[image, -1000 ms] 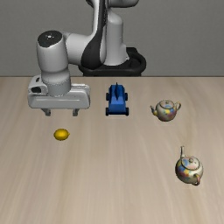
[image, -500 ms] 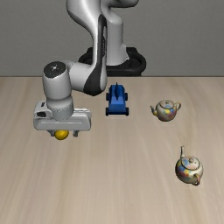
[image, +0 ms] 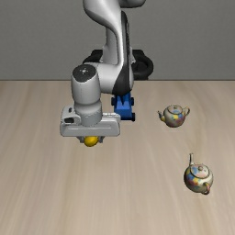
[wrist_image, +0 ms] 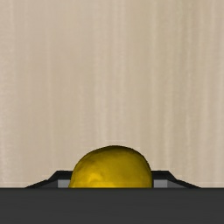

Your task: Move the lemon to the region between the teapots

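Our claw (image: 90, 134) is clamping the lemon (image: 91, 141) from two sides over the wooden bench (image: 37, 197), with the fingers pressing on the yellow fruit's flanks. The lemon is lying with its long axis running side to side across the exterior view, from one finger to the other. In the wrist view its rounded back (wrist_image: 110, 168) is bulging up between the fingertips, and we cannot tell which end is carrying the nub. In the exterior view the fruit's underside is peeking out directly beneath the grey hand. We cannot tell whether it is touching the bench or hanging just clear of it.

A blue toy car (image: 126, 107) is standing just behind the claw, toward the exterior view's right, and the hand is partly hiding it. Two patterned teapots are sitting well apart from the lemon on the exterior view's right. The rear teapot (image: 173, 115) is sitting roughly level with the car, and the front teapot (image: 197, 177) is sitting farther forward. Open wood is stretching from the claw to the gap between them, and the car is sitting off to one side of that line.
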You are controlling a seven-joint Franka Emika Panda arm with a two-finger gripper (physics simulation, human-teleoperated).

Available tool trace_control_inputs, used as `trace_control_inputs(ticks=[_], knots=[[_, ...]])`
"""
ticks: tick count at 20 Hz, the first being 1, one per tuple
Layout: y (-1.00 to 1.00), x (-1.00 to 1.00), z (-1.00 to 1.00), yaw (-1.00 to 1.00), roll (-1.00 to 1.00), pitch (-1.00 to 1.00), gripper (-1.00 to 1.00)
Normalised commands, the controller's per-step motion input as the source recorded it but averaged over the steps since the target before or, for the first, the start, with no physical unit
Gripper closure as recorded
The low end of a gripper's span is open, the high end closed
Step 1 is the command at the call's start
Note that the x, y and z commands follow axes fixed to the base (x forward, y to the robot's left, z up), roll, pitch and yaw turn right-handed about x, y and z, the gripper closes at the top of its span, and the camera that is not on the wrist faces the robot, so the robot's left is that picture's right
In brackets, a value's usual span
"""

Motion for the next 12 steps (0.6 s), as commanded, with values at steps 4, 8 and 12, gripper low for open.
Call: trace_control_inputs(ticks=[4, 8, 12], knots=[[1.0, 0.0, 0.0, 0.0, 0.0, 0.0, 1.0], [1.0, 0.0, 0.0, 0.0, 0.0, 0.0, 1.0], [1.0, 0.0, 0.0, 0.0, 0.0, 0.0, 1.0]])
